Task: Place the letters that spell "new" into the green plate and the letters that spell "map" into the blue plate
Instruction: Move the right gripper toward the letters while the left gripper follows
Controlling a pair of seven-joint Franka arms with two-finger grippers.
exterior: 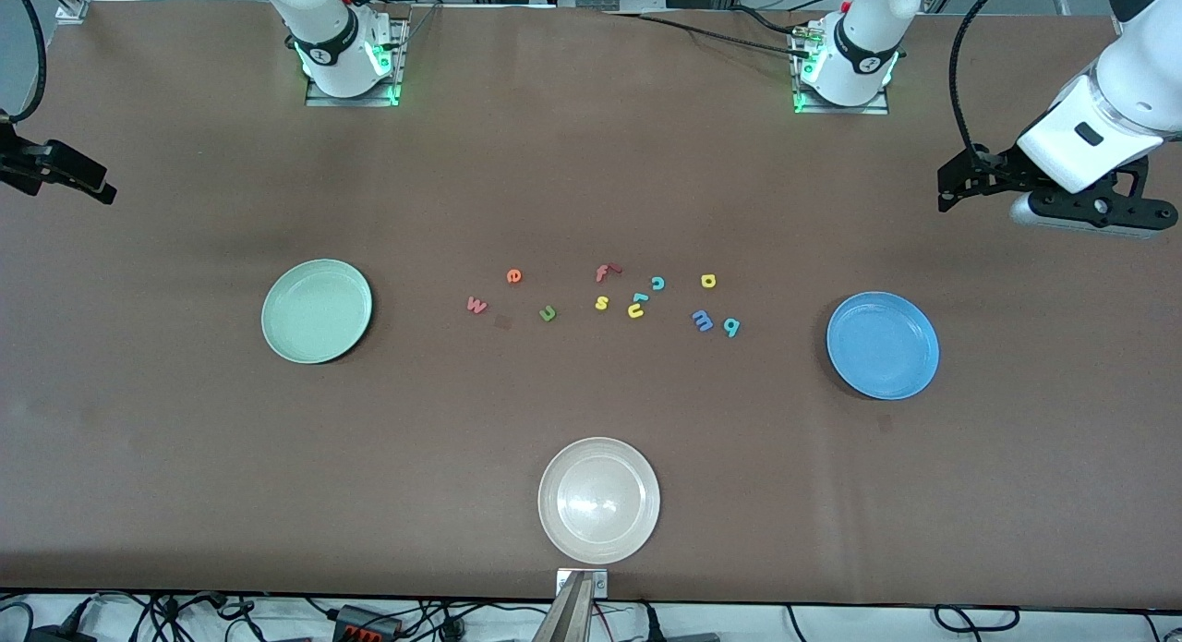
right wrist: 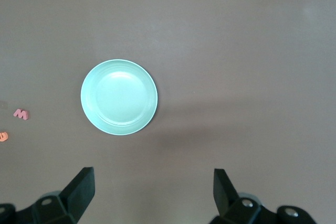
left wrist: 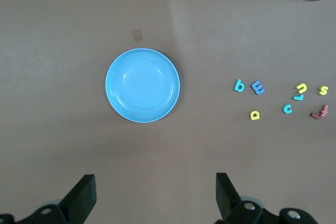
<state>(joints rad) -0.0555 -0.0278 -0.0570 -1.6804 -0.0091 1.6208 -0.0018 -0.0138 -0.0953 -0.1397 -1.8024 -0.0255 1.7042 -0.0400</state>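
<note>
The left gripper [left wrist: 153, 195] hangs in the air at the front view's right edge, above the bare table [exterior: 591, 162], its black wedge-shaped fingers spread wide with nothing between them. The right gripper [right wrist: 152, 192] hangs at the same view's left edge, above the table too, fingers likewise spread and empty. Both arms wait.

The round, smooth blue plate [exterior: 883, 345] sits right of centre in the front view, empty. The pale mint green plate [exterior: 317, 310], also round and shallow, sits left of centre, empty as well. A glossy whitish-beige plate [exterior: 599, 500] lies at the lower middle.

Between the two coloured plates, small flat foam letters are scattered on the matte brown tabletop. Toward the green plate lie the red w [exterior: 476, 305], the orange e [exterior: 514, 275] and the green n [exterior: 548, 314]. Toward the blue plate lie the blue m [exterior: 703, 321], the teal p [exterior: 731, 327] just beside it, and the yellow a [exterior: 708, 280]. In the middle are the red f [exterior: 605, 272], the yellow s [exterior: 601, 302], the teal c [exterior: 657, 283] and the yellow u [exterior: 635, 310], with a small teal piece [exterior: 639, 297] touching the u.
</note>
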